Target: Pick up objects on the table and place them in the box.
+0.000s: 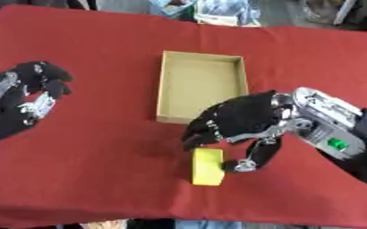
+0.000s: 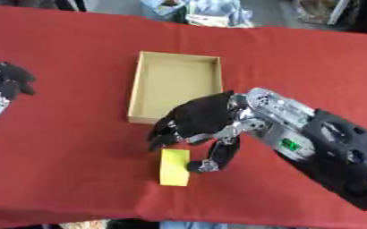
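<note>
A yellow block (image 1: 208,166) lies on the red tablecloth near the front edge, just in front of an open cardboard box (image 1: 200,86) that holds nothing I can see. My right hand (image 1: 235,121) hovers over the block, fingers spread above its far end and the thumb (image 1: 248,160) down beside its right side. The fingers are not closed on the block. My left hand (image 1: 23,100) hovers near the left edge of the table, fingers relaxed and holding nothing.
The red cloth (image 1: 100,49) covers the whole table, and its front edge runs just below the block. Blurred clutter (image 1: 206,11) lies beyond the far edge.
</note>
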`<action>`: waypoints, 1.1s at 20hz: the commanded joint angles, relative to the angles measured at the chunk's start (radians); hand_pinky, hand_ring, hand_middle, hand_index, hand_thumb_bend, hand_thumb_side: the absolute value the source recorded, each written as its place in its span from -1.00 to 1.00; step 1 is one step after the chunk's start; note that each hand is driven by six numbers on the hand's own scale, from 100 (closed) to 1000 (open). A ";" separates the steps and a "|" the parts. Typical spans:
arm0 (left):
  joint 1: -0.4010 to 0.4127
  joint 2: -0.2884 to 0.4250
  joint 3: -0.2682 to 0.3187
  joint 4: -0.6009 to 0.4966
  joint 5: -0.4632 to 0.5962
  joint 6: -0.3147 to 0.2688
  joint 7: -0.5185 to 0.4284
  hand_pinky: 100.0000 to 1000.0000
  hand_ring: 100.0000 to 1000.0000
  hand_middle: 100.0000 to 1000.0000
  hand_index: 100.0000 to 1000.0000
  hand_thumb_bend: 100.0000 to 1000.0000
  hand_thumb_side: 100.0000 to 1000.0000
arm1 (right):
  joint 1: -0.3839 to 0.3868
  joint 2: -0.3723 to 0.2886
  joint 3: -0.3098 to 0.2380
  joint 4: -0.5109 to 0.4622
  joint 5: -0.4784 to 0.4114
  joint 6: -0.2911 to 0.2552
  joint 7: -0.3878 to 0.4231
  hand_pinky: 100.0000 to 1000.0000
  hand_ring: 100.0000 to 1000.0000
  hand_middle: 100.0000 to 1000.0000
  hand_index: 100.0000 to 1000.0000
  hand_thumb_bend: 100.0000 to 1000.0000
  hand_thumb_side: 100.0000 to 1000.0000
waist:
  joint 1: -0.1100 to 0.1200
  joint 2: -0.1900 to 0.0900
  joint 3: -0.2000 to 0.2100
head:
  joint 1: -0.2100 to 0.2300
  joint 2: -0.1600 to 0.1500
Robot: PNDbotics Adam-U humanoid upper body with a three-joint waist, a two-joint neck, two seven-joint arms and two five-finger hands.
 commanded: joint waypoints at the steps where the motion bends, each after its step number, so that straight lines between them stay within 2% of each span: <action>1: -0.009 0.012 0.007 -0.013 -0.001 -0.002 0.000 0.33 0.13 0.22 0.32 -0.84 0.09 | -0.027 -0.035 -0.020 -0.036 -0.018 -0.182 0.192 0.74 0.91 0.84 0.93 -0.45 -0.83 | 0.006 -0.016 -0.003 | 0.005 0.005; 13: -0.002 0.017 0.010 -0.011 -0.003 -0.002 0.000 0.34 0.13 0.22 0.32 -0.84 0.09 | -0.041 -0.087 -0.044 -0.118 -0.085 -0.136 0.239 0.76 0.91 0.83 0.94 -0.42 -0.86 | 0.000 -0.022 -0.010 | 0.013 0.005; 22: -0.002 0.015 0.010 -0.012 -0.002 -0.001 0.000 0.34 0.13 0.22 0.32 -0.85 0.09 | -0.034 -0.075 -0.033 -0.101 -0.080 -0.140 0.249 0.75 0.91 0.83 0.95 -0.43 -0.85 | -0.001 -0.020 -0.006 | 0.009 0.005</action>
